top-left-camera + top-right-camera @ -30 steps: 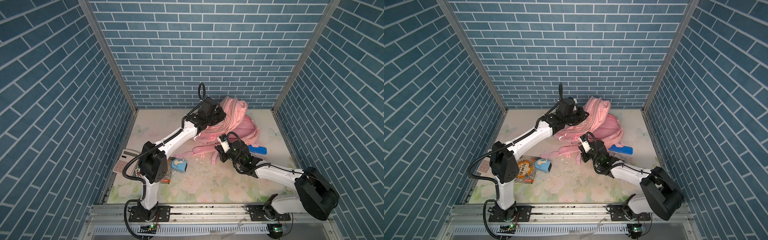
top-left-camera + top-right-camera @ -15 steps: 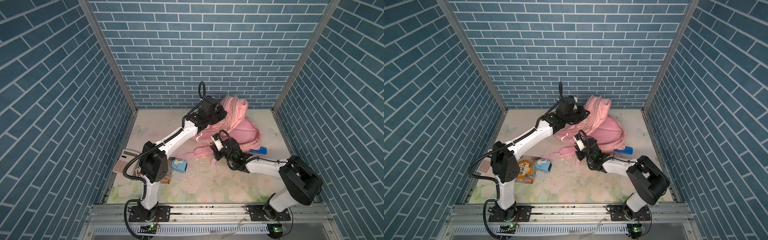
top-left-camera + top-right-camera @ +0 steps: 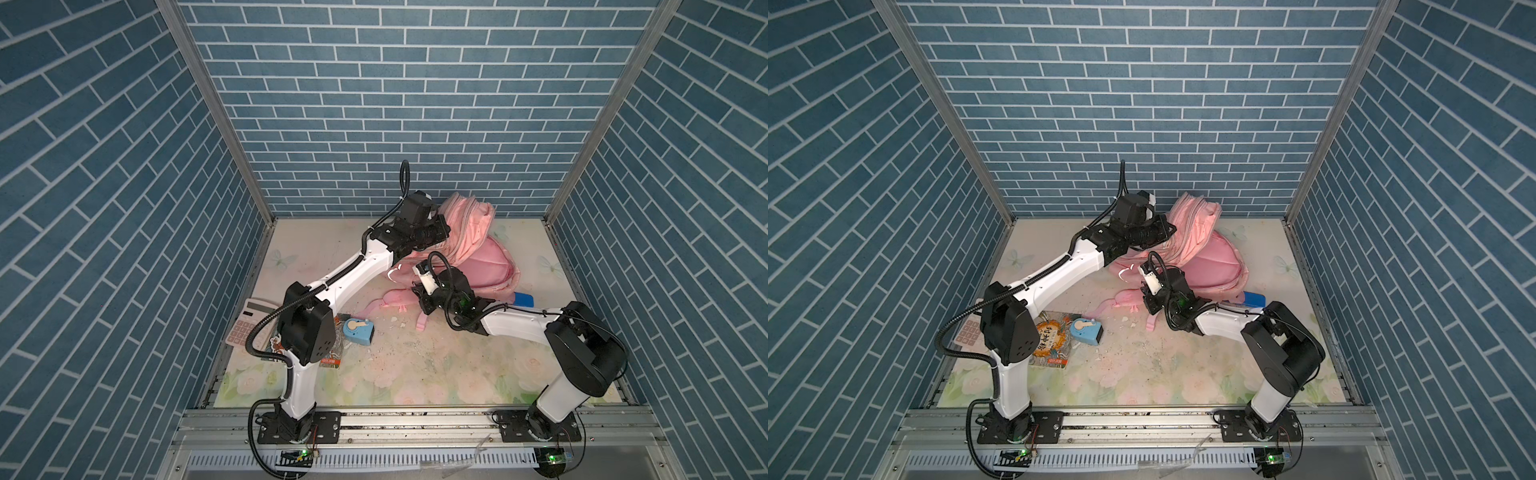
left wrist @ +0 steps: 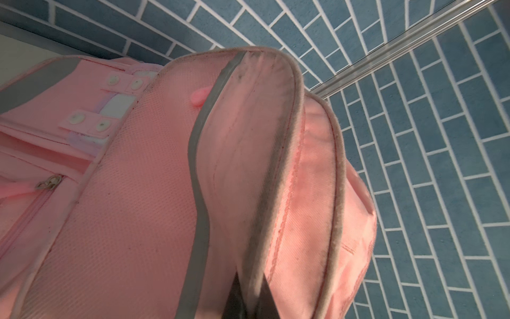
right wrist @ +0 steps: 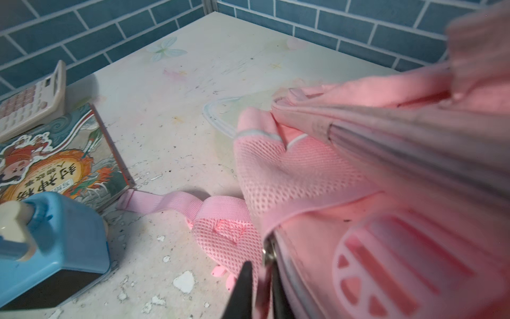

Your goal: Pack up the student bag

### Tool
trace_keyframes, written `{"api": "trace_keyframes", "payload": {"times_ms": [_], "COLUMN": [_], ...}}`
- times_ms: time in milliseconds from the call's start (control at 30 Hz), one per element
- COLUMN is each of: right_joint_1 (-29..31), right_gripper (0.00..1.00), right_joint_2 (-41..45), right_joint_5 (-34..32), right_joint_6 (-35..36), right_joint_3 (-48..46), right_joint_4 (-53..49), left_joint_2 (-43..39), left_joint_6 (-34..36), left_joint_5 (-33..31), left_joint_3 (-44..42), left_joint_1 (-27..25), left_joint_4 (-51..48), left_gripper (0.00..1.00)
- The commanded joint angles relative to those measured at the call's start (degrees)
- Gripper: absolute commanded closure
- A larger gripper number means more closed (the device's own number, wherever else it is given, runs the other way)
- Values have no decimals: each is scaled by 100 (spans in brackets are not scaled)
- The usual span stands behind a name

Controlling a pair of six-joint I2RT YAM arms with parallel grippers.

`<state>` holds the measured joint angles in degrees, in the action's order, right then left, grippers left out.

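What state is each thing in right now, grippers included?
student bag: slumped on the table, one edge held up.
left gripper: jaws shut on the bag's piped edge.
right gripper: jaws at a zip pull, grip unclear.
book: closed, lying flat.
calculator: lying face up.
pencil sharpener: upright beside the book.

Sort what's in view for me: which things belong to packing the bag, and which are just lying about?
Job: student bag; left gripper, clamped on it; right gripper, at its zip pull; probably to pack: book, calculator, blue sharpener, blue object beside the bag.
Lying about: white flakes.
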<state>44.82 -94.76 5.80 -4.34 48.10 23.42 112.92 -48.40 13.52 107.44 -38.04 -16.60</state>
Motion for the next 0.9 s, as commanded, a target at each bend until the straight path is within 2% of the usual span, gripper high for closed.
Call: {"api": "trace_keyframes", "payload": {"times_ms": [0, 267, 500, 667, 867], "right_joint_1": [45, -138, -899, -1625, -2276], "right_gripper": [72, 53, 44, 42, 42], "right_joint_2": [336, 1556, 2657, 2812, 2479], "right_joint_5": [343, 303, 309, 634, 1130], "right_joint_6": [57, -52, -356, -705, -1001], "right_joint_3": [200, -183, -554, -537, -169], "right_joint_4": [-158, -821, -1434, -1910, -2425], "left_joint_2": [-389, -425, -306, -341, -302], "left_joint_6": [797, 1565, 2057, 2141, 2203], "left_joint_5": [42, -18, -129, -122, -294], "left_joint_3": [334, 301, 219, -209, -510], "left_joint_1": [298, 539, 615, 618, 614], "left_joint_4": [116, -292, -598, -528, -543], "left_gripper": [100, 100, 100, 100, 100]}}
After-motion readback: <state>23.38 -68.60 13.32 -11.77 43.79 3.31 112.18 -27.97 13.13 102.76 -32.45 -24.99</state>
